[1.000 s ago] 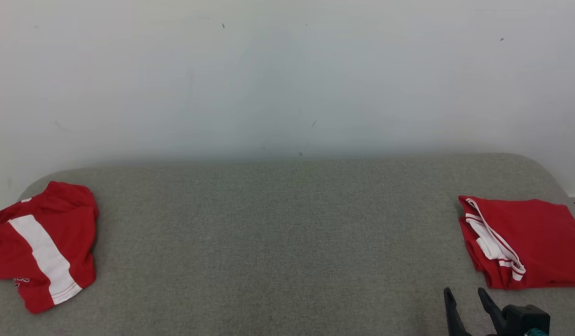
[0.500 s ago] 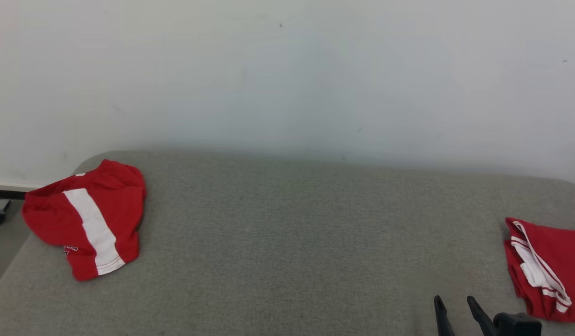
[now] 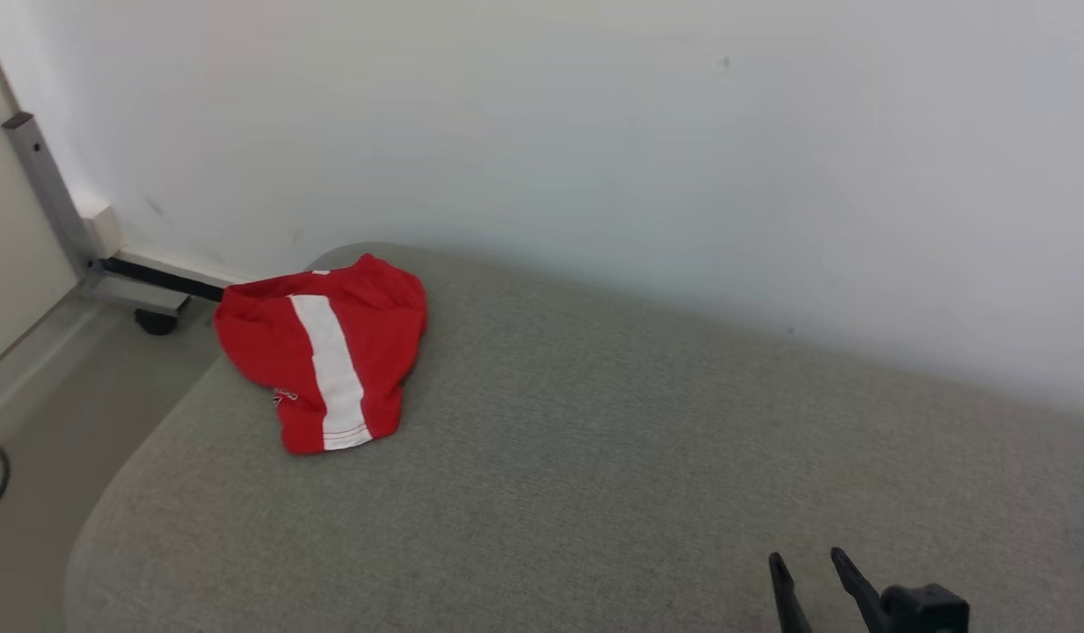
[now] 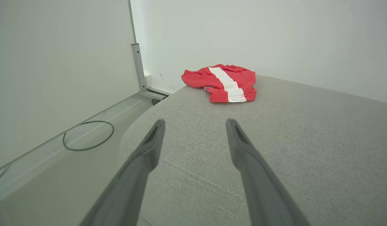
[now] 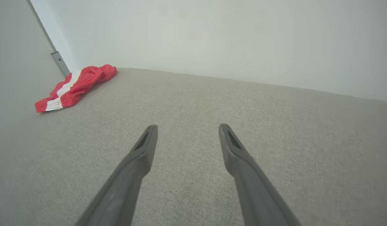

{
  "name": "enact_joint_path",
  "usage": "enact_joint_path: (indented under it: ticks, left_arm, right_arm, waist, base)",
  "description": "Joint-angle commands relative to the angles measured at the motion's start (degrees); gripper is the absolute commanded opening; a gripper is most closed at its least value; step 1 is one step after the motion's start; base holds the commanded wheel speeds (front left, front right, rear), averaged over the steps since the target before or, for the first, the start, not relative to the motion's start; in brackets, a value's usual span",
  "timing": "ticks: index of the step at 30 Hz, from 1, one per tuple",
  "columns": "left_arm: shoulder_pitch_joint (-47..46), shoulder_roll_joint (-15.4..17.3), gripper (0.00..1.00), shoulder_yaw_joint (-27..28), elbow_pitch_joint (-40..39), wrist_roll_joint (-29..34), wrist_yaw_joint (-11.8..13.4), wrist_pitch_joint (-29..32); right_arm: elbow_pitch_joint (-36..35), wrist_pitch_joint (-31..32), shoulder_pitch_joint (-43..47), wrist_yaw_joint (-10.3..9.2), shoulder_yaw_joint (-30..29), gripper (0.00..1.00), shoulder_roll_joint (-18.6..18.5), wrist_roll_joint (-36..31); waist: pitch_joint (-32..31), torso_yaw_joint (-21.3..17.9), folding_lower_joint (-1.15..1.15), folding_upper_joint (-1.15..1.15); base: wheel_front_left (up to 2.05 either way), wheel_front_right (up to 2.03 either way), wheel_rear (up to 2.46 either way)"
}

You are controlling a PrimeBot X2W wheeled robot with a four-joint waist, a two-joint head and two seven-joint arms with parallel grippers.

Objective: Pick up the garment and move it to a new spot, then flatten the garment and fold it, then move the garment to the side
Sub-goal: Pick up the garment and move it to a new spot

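Garment (image 3: 323,352), red with a white stripe, lies crumpled at the far left corner of the grey cushion (image 3: 594,440), close to the wall. My left claw (image 4: 195,122) is spread wide and empty, and the garment sits ahead of it, slightly right. My right claw (image 5: 187,126), also spread and empty, is well apart, off to the garment's right. I judge the left arm nearer.

the right end effector (image 3: 806,556) sits at the lower right of the head view, its two dark fingers (image 3: 861,585) pointing up and slightly left, spread apart with nothing between them. the left end effector (image 4: 196,121) is likewise spread wide and empty, reaching forward low over the grey cushion (image 4: 306,141) near its left front corner.
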Motion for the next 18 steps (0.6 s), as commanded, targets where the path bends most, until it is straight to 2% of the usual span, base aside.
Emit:
enact_joint_path:
  ticks: [1,2,3,12,18]
  left_arm:
    - [0.67,-0.08,1.00,0.29,-0.46,-0.25,0.41,-0.47]
    - [0.82,-0.08,1.00,0.56,-0.69,-0.45,0.49,-0.48]
    - [1.89,-0.74,1.00,1.43,-2.16,-1.47,1.86,-1.32]
    - [2.19,-1.10,1.00,1.00,-2.38,-1.41,2.39,-1.89]
    - [-0.41,0.18,1.00,-0.31,-1.14,-0.71,1.85,-0.24]
  right_arm:
    - [-0.23,-0.28,-0.99,-0.14,0.64,1.00,0.11,-1.35]
    - [-0.15,-0.27,-1.39,-0.14,1.25,1.00,0.08,-1.98]
    - [1.27,-0.34,-4.50,-0.14,4.33,1.00,0.08,-4.39]
    - [2.28,-0.63,-5.16,-0.14,4.98,1.00,0.08,-4.14]
    - [1.71,-0.40,-3.88,-0.14,4.45,1.00,0.07,-4.59]
  waist:
    - [0.59,3.40,0.00,-0.01]
    - [0.80,3.63,0.00,-0.01]
    - [2.38,5.18,0.00,-0.01]
    - [3.03,5.75,0.00,-0.01]
    - [3.12,5.72,0.00,-0.01]
  base:
    - [0.00,0.00,0.00]
    - [0.00,0.00,0.00]
    - [0.00,0.00,0.00]
    - [0.00,0.00,0.00]
    - [0.00,0.00,0.00]
